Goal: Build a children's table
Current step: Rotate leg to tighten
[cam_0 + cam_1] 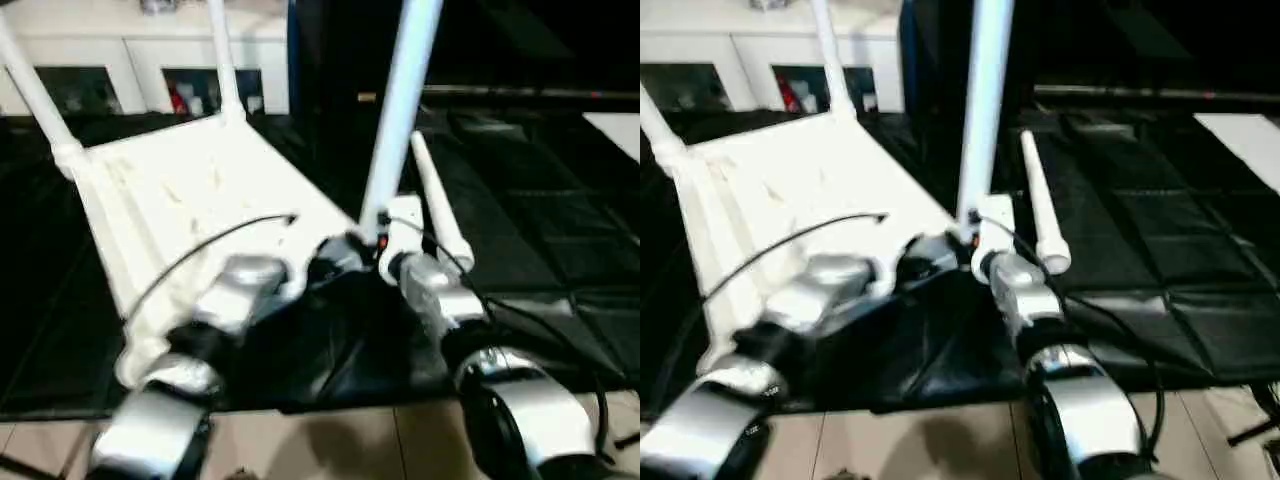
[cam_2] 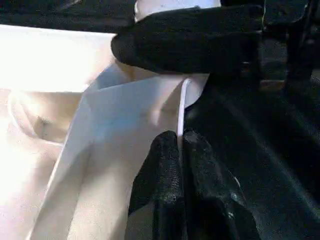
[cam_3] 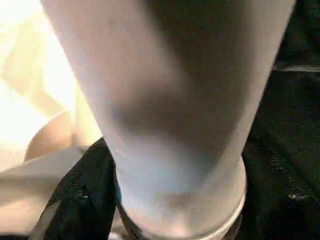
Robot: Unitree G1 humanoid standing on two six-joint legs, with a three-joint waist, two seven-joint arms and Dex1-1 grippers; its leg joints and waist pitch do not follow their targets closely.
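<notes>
I see tight quarters at the near corner of the tabletop (image 1: 200, 190): both my grippers crowd the upright leg (image 1: 400, 110) there, left gripper (image 2: 180, 150) pinched on the rim, right gripper (image 1: 385, 250) at the leg's base. A loose leg (image 1: 437, 200) lies just right of it, blocking that side. Two far legs (image 1: 225, 60) stand up. The black mat (image 1: 560, 220) farther right is open.

black padded mat (image 1: 560, 240), tiled floor (image 1: 330, 445), white glass-door cabinet (image 1: 130, 60) behind
</notes>
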